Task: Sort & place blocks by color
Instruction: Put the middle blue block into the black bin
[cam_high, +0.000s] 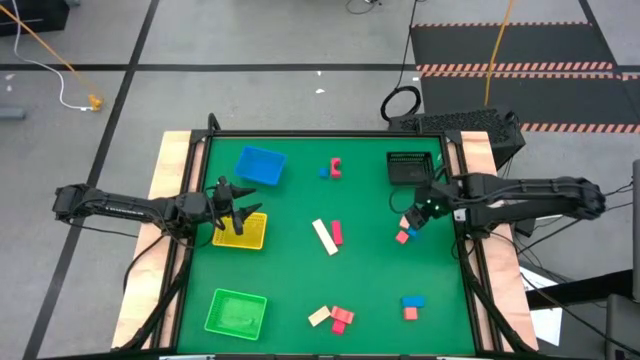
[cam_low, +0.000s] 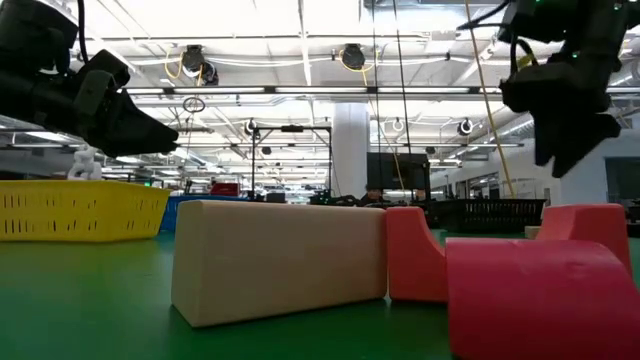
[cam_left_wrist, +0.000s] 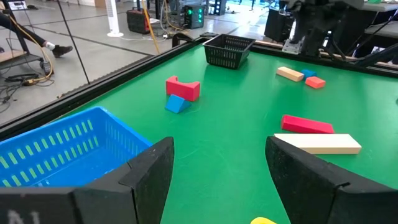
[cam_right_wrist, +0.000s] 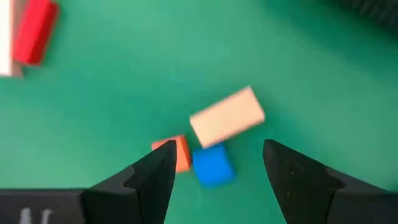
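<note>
Hovering with its fingers spread wide and nothing between them, the right end effector (cam_right_wrist: 214, 171) looks down on a tight cluster of three blocks near the right side of the bench (cam_high: 300, 190): a tan bar (cam_right_wrist: 227, 116), a small blue cube (cam_right_wrist: 213, 165) and an orange-red cube (cam_right_wrist: 180, 153), the three touching or almost touching; these look like light, rigid pieces with flat smooth faces, so I judge that a pinch across two parallel sides would hold them, though smooth faces could slip if caught on a corner; the blue cube lies nearest the gap between the fingers, yet its neighbours crowd its left and far sides, leaving little room for a finger to slide in there without nudging them; the black mesh basket (cam_high: 407, 168) stands just beyond the cluster, limiting approach from that side; the left end effector (cam_left_wrist: 217, 177) is also wide apart and empty, waiting above the yellow tray (cam_high: 240, 232), with the blue tray (cam_high: 260, 166) close by and the green tray (cam_high: 236, 312) nearer the front edge; other blocks lie scattered mid-bench and near the front, with open green surface between them for carrying.
</note>
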